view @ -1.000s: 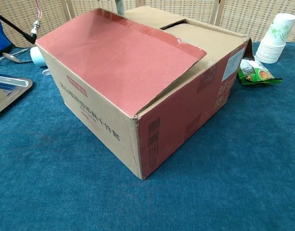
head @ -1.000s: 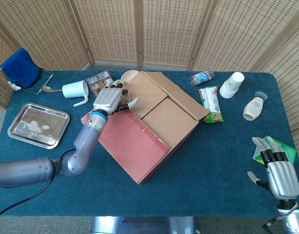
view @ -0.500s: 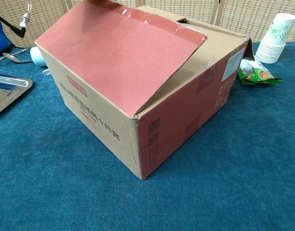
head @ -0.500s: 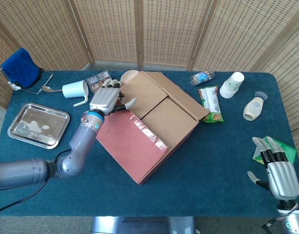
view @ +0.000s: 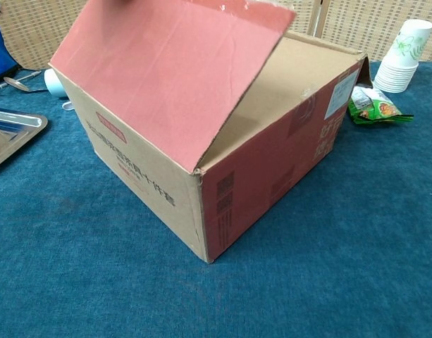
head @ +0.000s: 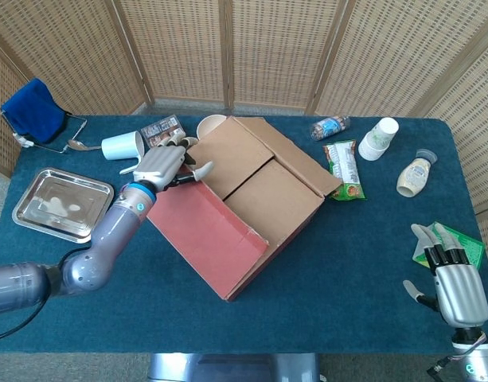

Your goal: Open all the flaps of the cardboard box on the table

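On the middle of the blue table, my left hand pinches the corner of the cardboard box's big red flap, now tipped up higher than a moment ago, so it is partly open, while my right hand rests empty, fingers straight.

Both views are bright and evenly lit by soft, diffuse light, so shadows stay faint; the cardboard box throws only a thin dark edge onto the blue tablecloth. The steel tray shows a pale glare patch in the head view. The head view is sharp overall, while the top edge of the raised red flap looks slightly smeared in the chest view.
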Controlling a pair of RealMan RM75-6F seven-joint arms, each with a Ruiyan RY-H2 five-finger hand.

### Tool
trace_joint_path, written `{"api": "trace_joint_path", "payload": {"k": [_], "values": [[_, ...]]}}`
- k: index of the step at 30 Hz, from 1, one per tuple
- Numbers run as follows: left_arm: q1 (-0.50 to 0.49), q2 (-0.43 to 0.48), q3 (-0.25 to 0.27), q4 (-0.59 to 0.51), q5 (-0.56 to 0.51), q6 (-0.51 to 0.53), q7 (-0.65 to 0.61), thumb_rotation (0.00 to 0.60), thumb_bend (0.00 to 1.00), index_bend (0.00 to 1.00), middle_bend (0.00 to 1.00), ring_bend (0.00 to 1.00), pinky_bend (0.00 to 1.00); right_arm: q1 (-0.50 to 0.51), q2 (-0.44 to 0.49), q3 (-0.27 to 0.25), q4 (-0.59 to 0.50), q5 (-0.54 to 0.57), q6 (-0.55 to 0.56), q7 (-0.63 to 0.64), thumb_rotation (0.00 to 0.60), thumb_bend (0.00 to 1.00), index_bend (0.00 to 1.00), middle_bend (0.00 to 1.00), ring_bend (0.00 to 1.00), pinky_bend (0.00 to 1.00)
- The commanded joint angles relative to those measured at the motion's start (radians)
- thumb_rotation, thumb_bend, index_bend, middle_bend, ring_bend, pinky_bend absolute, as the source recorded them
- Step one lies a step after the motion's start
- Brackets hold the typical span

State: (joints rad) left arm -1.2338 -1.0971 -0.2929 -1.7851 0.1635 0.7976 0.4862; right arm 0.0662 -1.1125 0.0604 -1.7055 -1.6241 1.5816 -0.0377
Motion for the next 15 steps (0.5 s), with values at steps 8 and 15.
{"api": "trace_joint_path", "payload": {"k": [8,15], "values": [[0.060,0.198,0.010,-0.112,0.064,-0.108,-0.093,0.013,0.00,0.76,0.12,0.00,0.00,0.001,-0.006,-0.001,-0.003,-0.003,-0.003,-0.021,0.600,0.17,0.06,0.14,0.00,0.16],[0.054,0.306,0.037,-0.153,0.059,-0.214,-0.140,0.009,0.00,0.76,0.11,0.00,0.00,0.004,-0.012,-0.002,-0.003,0.002,-0.014,-0.036,0.600,0.17,0.06,0.14,0.00,0.16]]}}
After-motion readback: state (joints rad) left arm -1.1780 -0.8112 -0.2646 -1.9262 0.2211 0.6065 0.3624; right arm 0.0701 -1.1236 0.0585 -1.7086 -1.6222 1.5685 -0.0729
